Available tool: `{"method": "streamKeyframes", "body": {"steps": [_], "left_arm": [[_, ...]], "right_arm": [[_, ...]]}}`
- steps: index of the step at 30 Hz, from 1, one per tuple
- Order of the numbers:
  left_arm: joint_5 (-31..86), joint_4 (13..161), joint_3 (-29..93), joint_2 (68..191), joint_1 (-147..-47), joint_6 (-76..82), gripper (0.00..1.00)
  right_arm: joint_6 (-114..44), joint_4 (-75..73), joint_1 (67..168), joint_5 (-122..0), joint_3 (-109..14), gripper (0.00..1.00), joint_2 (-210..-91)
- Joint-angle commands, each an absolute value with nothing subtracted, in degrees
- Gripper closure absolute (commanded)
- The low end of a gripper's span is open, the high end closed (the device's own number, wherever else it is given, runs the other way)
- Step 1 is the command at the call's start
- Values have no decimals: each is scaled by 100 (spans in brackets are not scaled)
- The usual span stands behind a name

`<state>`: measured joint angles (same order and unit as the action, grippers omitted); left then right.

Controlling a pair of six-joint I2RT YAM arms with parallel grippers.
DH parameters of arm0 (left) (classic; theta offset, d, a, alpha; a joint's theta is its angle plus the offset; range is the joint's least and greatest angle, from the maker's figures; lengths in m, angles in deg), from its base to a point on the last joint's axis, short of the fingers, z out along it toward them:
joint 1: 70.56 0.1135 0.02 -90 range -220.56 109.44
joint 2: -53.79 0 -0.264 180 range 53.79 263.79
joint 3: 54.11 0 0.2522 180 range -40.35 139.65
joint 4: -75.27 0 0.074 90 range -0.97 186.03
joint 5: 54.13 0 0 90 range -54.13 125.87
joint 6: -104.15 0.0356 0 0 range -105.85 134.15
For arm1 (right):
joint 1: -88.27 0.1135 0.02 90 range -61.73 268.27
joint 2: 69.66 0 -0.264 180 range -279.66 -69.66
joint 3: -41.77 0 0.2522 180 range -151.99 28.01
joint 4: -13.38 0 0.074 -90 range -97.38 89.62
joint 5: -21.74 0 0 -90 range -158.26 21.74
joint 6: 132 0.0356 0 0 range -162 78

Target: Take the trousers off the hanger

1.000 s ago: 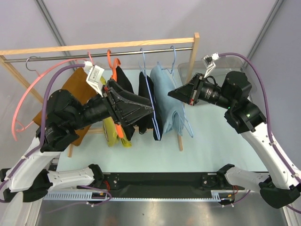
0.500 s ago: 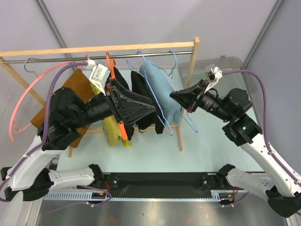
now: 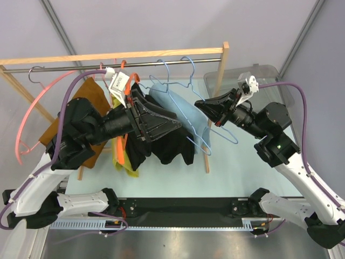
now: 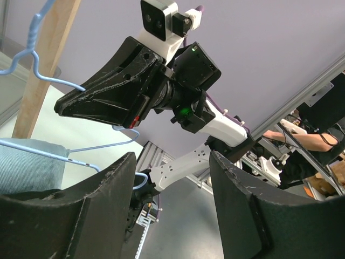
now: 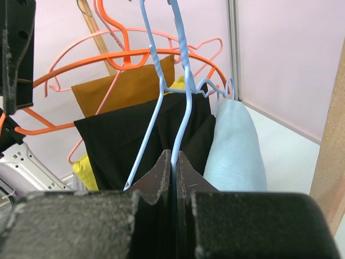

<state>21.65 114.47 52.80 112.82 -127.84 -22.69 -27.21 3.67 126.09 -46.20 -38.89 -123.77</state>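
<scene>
Light blue trousers [image 3: 180, 108] hang over a blue wire hanger [image 3: 188, 62] on the rack's metal rod [image 3: 54, 68]. My right gripper [image 3: 200, 104] is shut on that hanger's wire; in the right wrist view the wire [image 5: 183, 81] runs down into the closed jaws [image 5: 173, 155], with the light blue trousers [image 5: 234, 145] just to the right. My left gripper [image 3: 175, 124] is open and empty beside black trousers [image 3: 161, 143]. In the left wrist view its fingers [image 4: 172, 162] stand wide apart, with light blue cloth [image 4: 27, 167] at lower left.
Brown [image 3: 89, 100] and yellow [image 3: 119, 156] garments hang on the left with an orange hanger [image 3: 128, 89] and a pink hanger [image 3: 32, 108]. A wooden post [image 3: 224, 56] ends the rack. A clear plastic bin [image 3: 259, 75] stands at back right.
My right gripper has turned, bringing the blue hanger with it so it tilts. The light blue trousers have swung left and spread. The left gripper has shifted slightly.
</scene>
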Motion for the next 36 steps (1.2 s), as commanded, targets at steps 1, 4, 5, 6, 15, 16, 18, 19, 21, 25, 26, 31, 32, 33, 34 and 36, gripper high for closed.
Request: {"method": "streamKeyframes", "body": {"steps": [1, 4, 5, 6, 15, 16, 18, 19, 21, 25, 26, 31, 32, 33, 34, 36], "left_arm": [[2084, 11408, 5502, 11286, -12822, -2188, 38], [2084, 11417, 5493, 11286, -12822, -2197, 38], [2084, 11417, 5493, 11286, -12813, -2197, 38], [2075, 11417, 5493, 11277, -12822, -2206, 38], [2031, 11391, 5484, 11338, -12822, -2241, 38], [2005, 11373, 5484, 11356, -12822, -2285, 38], [1926, 11303, 5501, 11400, -12813, -2346, 38], [1926, 11294, 5519, 11417, -12822, -2416, 38], [1943, 11285, 5598, 11461, -12822, -2478, 39], [1961, 11067, 5686, 11680, -12822, -2846, 40], [1943, 10979, 5686, 11733, -12822, -2961, 41], [2557, 10705, 5914, 12172, -13216, -3191, 43], [2906, 10697, 6010, 12347, -13400, -3173, 43], [3075, 10714, 6029, 12401, -13463, -3164, 44], [3286, 10705, 6020, 12445, -13524, -3181, 44], [3778, 10679, 6003, 12525, -13691, -3199, 46]], "right_arm": [[-2645, 2405, 12694, -4628, -4345, 100, -12169], [-2521, 2677, 12711, -4786, -4327, 100, -12204], [-2486, 2730, 12711, -4813, -4336, 100, -12204], [-2477, 2809, 12729, -4796, -4362, 100, -12213], [-2477, 2906, 12834, -4796, -4090, 100, -11792], [-2486, 2871, 12834, -4831, -4116, 100, -11783], [-2468, 2792, 12843, -4849, -4134, 100, -11730], [-2442, 2766, 12861, -4866, -4134, 100, -11704], [-2389, 2608, 12931, -4980, -4099, 100, -11555], [-2319, 2247, 13072, -5340, -3967, 100, -11238], [-2301, 2151, 13080, -5393, -3897, 100, -11159], [-2178, 1817, 13098, -5578, -3861, 100, -10834], [-2178, 1686, 13107, -5596, -3870, 100, -10816], [-2169, 1632, 13098, -5604, -3879, 100, -10798], [-2135, 1614, 13098, -5613, -3862, 100, -10763], [-2099, 1544, 13098, -5640, -3818, 100, -10728]]}}
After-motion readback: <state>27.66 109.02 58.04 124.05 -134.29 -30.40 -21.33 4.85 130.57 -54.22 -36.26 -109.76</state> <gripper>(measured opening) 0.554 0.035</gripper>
